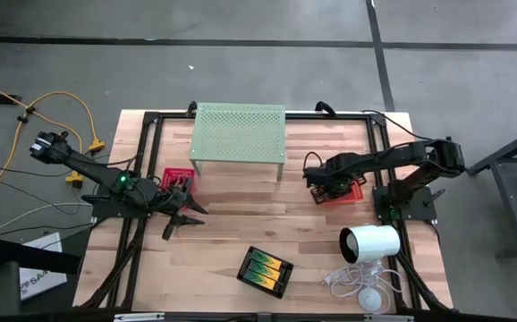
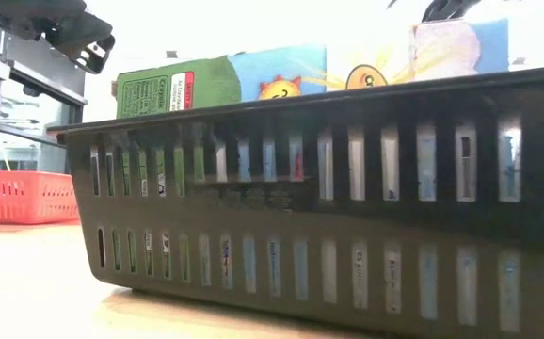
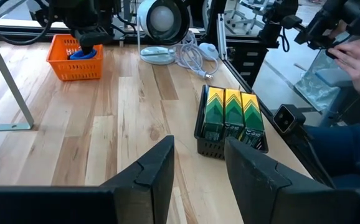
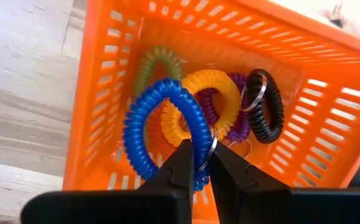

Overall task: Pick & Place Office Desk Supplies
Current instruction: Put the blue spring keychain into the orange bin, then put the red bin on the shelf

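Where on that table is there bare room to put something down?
Bare wood lies between the green stand and the black tray, and left of that tray. It is crowded by the white cylinder with its cable, and at the orange tray, where the right pincer grips a blue ring.

In the low view, a green box [image 2: 173, 87] standing in the black tray [image 2: 347, 217] is showing the word "Crayola" on its white-and-red label. Smaller print there and on the box fronts behind the tray slots is staying unreadable.
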You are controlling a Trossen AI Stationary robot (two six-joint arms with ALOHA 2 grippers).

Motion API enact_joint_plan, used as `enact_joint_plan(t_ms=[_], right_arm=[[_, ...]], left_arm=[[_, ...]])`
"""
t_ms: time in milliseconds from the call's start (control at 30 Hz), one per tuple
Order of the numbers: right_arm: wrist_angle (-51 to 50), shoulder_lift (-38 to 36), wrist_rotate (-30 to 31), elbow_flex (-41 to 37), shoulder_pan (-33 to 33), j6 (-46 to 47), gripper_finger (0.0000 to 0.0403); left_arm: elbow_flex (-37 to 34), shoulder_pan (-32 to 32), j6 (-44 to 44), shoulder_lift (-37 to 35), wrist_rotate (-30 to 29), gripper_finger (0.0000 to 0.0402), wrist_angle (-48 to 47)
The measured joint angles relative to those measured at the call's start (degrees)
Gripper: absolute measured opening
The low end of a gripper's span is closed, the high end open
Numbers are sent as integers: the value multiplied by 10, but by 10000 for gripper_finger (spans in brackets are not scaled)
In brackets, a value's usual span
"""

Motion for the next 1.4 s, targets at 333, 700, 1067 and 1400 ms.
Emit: enact_joint_plan(t_ms=[333, 700, 1067, 1400], right_arm=[[2, 0, 1, 0, 0, 0, 49], [2, 0, 1, 0, 0, 3, 99], [-10, -59, 0, 0, -16, 0, 96], [20, -184, 3, 0, -17, -26, 95]], left_arm=[[0, 0, 0, 0, 0, 136, 0], [0, 0, 0, 0, -1, 136, 0], [0, 0, 0, 0, -3, 136, 0], [0, 0, 0, 0, -2, 136, 0]])
